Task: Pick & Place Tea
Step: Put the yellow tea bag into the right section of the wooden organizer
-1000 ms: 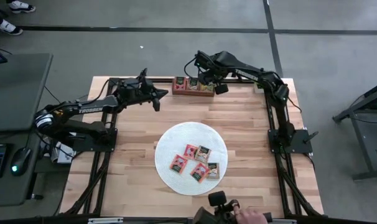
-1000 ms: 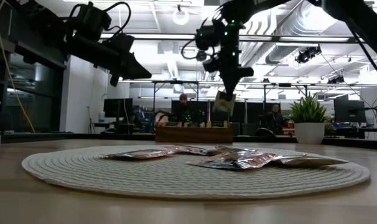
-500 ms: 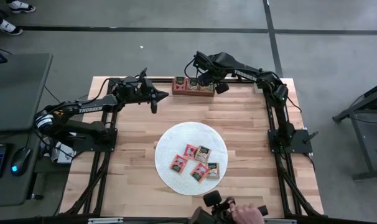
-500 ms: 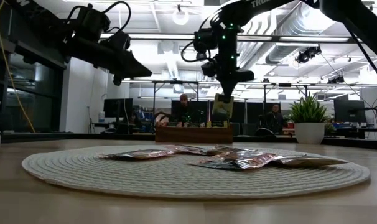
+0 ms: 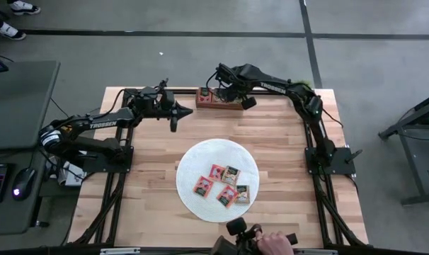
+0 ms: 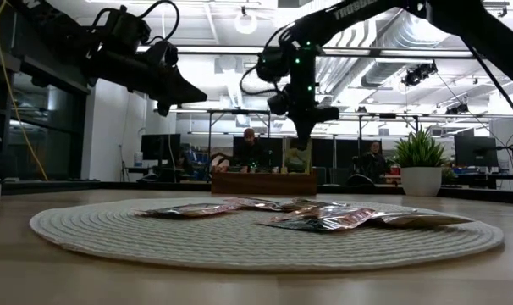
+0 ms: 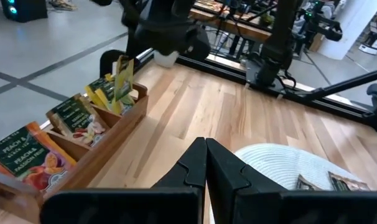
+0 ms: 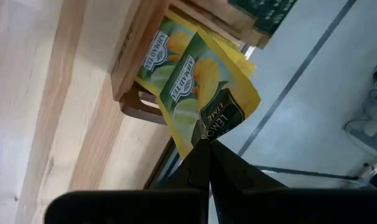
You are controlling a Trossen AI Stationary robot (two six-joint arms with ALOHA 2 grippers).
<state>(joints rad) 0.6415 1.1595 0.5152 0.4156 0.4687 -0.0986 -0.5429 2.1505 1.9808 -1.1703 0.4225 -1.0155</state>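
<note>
My right gripper [image 6: 303,134] is shut on a yellow-green tea packet [image 8: 198,81] over the brown wooden tray [image 5: 216,106] at the table's far edge. The packet's lower end reaches into the tray's right-end compartment [image 7: 123,102], beside another packet of the same kind. Red and orange packets stand in the other compartments. Several tea packets [image 5: 225,185] lie flat on the round white mat [image 5: 200,159]. My left gripper [image 5: 175,117] hangs shut above the table, left of the tray, holding nothing. My right gripper pinches the yellow-green packet by its upper corner [image 8: 214,126], at the dark label, between its two fingers. The fingers come from above, slanting down. The packet hangs below them, tilted, with its lower end [image 7: 119,93] inside the tray's right-end compartment.
A person's hand [image 5: 271,243] holds a control handle at the table's near edge. Black frame rails run along the table's left and right sides. Bare wood lies between the mat and the tray.
My right gripper has sunk toward the tray and drifted a little toward the table's left, rolling its wrist; the yellow-green packet has come down with it into the end compartment. My left gripper has turned about its wrist in place.
</note>
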